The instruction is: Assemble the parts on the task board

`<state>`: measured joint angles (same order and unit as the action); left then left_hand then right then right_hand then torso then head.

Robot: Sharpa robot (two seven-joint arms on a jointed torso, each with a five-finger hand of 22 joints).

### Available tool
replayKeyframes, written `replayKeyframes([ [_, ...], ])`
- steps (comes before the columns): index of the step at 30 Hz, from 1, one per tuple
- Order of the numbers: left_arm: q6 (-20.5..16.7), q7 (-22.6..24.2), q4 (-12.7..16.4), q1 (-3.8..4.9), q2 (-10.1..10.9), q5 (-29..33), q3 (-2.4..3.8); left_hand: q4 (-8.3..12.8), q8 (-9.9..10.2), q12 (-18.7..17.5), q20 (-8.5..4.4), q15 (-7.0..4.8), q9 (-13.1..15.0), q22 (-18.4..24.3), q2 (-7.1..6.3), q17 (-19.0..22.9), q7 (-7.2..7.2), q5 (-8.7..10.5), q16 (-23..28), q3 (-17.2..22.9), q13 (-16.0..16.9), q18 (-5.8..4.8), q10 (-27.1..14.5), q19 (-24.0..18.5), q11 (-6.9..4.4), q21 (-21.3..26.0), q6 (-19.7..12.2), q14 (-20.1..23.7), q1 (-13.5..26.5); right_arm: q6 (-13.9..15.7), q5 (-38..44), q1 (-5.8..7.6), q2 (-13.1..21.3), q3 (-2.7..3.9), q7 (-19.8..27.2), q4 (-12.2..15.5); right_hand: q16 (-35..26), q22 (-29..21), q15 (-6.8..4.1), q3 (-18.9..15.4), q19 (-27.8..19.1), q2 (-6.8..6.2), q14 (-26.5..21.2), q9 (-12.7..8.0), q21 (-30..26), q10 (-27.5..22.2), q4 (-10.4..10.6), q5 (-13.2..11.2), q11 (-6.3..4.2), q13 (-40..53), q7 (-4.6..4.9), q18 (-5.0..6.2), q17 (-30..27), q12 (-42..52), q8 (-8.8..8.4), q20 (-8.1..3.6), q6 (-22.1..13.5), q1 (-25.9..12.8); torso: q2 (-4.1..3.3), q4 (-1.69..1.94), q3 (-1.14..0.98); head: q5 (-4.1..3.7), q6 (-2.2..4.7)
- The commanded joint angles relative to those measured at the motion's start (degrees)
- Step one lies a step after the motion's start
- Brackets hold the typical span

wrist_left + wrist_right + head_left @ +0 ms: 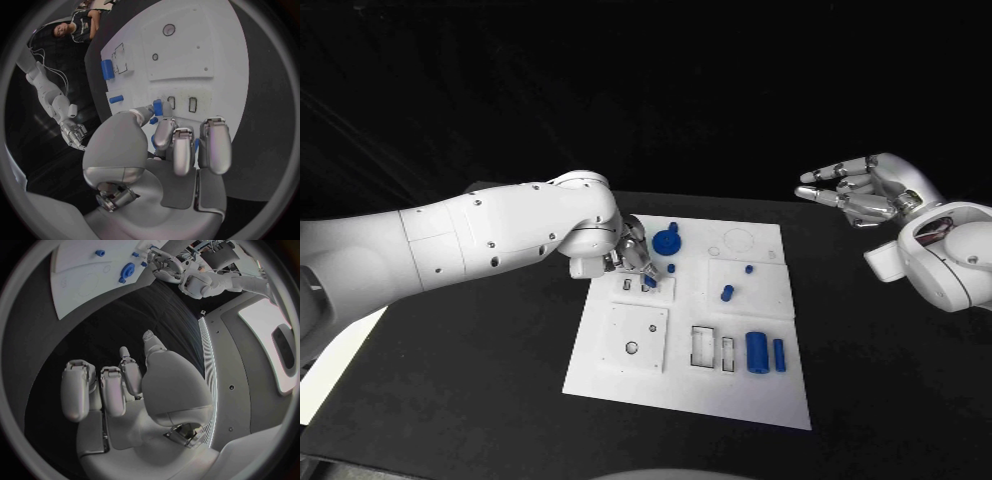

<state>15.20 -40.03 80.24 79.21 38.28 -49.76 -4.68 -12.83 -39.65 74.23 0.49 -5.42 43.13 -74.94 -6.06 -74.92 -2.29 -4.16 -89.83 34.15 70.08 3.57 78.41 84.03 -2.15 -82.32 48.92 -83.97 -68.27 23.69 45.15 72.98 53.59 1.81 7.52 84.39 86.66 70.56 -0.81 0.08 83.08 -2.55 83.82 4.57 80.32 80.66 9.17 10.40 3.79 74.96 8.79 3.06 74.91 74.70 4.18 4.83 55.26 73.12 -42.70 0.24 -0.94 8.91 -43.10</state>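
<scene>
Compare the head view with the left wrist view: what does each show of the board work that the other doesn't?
Head view alone: the round blue gear-like part near the task board's far edge, and the whole board at once. Left wrist view alone: the left hand's fingers from behind, a small blue part at their tips by two narrow slots. Both: the board, the left hand, the right hand raised off to the side holding nothing, and a blue cylinder.
</scene>
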Motion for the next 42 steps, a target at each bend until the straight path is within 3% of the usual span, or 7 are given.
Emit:
replayKeyframes([
  [1,-5.17,-4.79,1.66,-0.16,0.9,-0.89,0.07,8.24,-0.29,0.19,0.34,0.05,0.26,-1.23,0.1,-15.08,0.08,0.27,-0.17,8.66,0.23,-0.9,0.2,1.71,0.21,-0.43,-0.37,-6.03,0.67,-0.74,0.75,-0.06,-0.02,0.02,-0.09,-0.12,-0.35,-0.03,0.03,-0.55,-0.4,0.45,4.84,0.09,-0.39,-0.43,0.06,-0.56,-0.1,4.47,-0.16,0.79,9.69,-0.2,0.26,0.15,0.31,0.03,0.03,0.02,-0.05,-0.2,0.03],
  [7,-8.5,-4.83,5.13,-0.94,3.09,-6.35,0.12,8.71,-0.74,0.62,0.29,-0.02,0.77,-1.85,-0.17,-15.08,0.19,0.34,-0.17,9.49,0.69,-1.02,0.57,1.93,0.13,-0.75,-0.4,-6.03,1.51,-0.73,0.77,-0.08,0.08,0.01,-0.13,-0.12,-0.37,-0.16,0.02,-0.97,-0.43,0.53,4.84,0.1,-0.48,-0.47,0.17,-1.21,-0.1,4.4,-0.17,0.81,9.69,-0.25,0.28,0.15,0.33,-0.08,0.06,0.11,-0.07,0.04,-0.17],
  [18,-12.72,-5.05,9.62,-2.97,5.38,-17.08,0.14,9.03,-1.08,1.57,0.21,-0.11,1.12,-2.46,-0.61,-15.08,0.33,0.41,-0.17,9.95,1.78,-1.13,1.33,2.16,0.0,-1.08,-0.27,-6.03,2.17,-0.76,0.77,-0.1,0.17,0.0,-0.04,-0.2,-0.39,-0.18,0.02,-1.08,-0.43,0.55,4.84,0.11,-0.49,-0.47,0.21,-1.35,-0.1,4.4,-0.17,0.82,9.67,-0.24,0.29,0.15,0.33,-0.13,0.13,0.73,-0.01,-0.01,-0.47],
  [25,-13.17,-5.46,10.43,-3.51,5.47,-19.93,0.15,9.06,-1.2,1.76,0.17,-0.15,1.24,-2.69,-0.72,-15.08,0.39,0.49,-0.17,10.1,1.99,-1.17,1.49,2.24,-0.04,-1.21,-0.2,-6.03,2.43,-0.76,1.15,-0.16,0.1,0.0,-0.08,-0.09,-0.4,-0.23,0.02,-1.17,-0.45,0.58,4.84,0.11,-0.53,-0.45,0.27,-1.44,-0.1,4.41,-0.17,0.83,9.66,-0.21,0.3,0.15,0.34,-0.18,0.06,0.53,-0.02,0.17,-0.54],
  [42,-12.33,-6.25,9.56,-4.36,4.35,-18.98,0.15,8.92,-1.37,1.83,0.12,-0.21,1.41,-2.62,-0.59,-15.08,0.46,0.72,-0.17,10.41,2.05,-1.15,1.57,2.24,-0.1,-1.17,-0.08,-6.03,2.93,-0.84,1.31,-0.26,0.06,-0.01,-0.13,0.0,-0.41,-0.29,0.02,-1.22,-0.47,0.58,4.83,0.12,-0.56,-0.44,0.27,-1.47,-0.1,4.42,-0.17,0.84,9.65,-0.19,0.3,0.15,0.35,-0.19,0.01,0.57,-0.05,0.0,-0.91],
])
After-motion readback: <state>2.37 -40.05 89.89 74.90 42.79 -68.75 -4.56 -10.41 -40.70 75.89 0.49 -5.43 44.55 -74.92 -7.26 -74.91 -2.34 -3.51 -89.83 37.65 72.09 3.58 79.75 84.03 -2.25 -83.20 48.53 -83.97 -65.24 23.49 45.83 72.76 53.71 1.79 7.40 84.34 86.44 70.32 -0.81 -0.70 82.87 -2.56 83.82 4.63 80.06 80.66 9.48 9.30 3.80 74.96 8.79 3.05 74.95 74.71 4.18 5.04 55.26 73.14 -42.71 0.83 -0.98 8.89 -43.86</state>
